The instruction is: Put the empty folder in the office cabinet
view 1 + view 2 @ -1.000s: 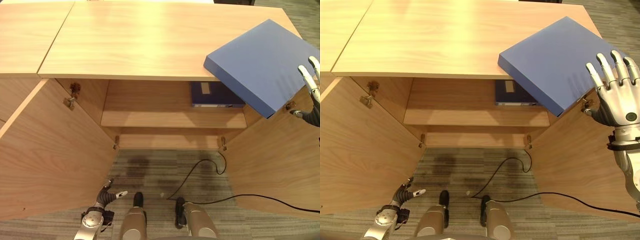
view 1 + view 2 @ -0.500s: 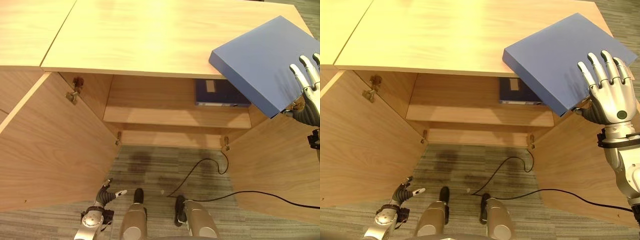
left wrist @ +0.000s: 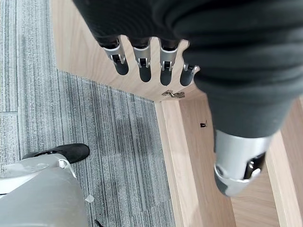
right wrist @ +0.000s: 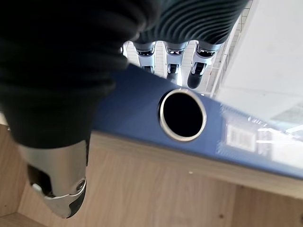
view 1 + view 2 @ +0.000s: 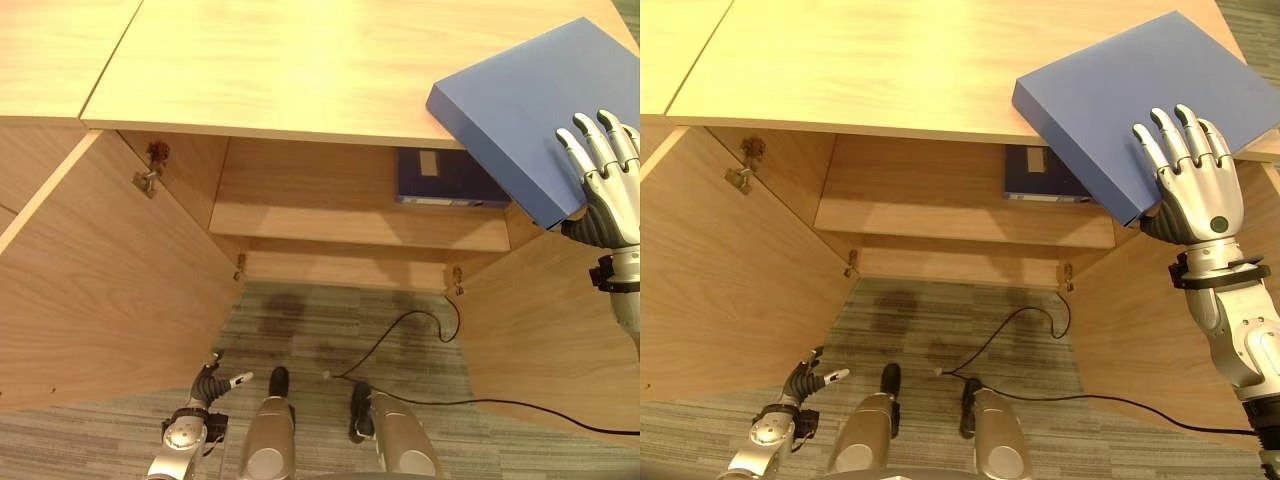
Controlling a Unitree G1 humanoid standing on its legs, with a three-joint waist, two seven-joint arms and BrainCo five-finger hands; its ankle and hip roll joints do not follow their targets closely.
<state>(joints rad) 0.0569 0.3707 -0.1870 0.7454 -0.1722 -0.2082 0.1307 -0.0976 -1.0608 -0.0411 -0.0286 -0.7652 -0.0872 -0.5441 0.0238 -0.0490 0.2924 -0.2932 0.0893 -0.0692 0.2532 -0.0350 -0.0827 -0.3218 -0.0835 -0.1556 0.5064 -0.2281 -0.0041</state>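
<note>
The right hand (image 5: 1192, 190) has closed in on the blue folder (image 5: 1120, 95).

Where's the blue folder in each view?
Left eye view: blue folder on the cabinet top, upper right, under the right hand.
Right eye view: upper right, same spot.
Left wrist view: not in it.
Right wrist view: spine with ring hole across the middle.
Shared landmark: right hand.

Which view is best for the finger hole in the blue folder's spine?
The right wrist view: the round metal-rimmed finger hole faces the camera on the spine of the flat blue folder, with the right hand open beside it. The eye views show the folder's broad cover on the wooden cabinet top, its spine turned away.
</note>
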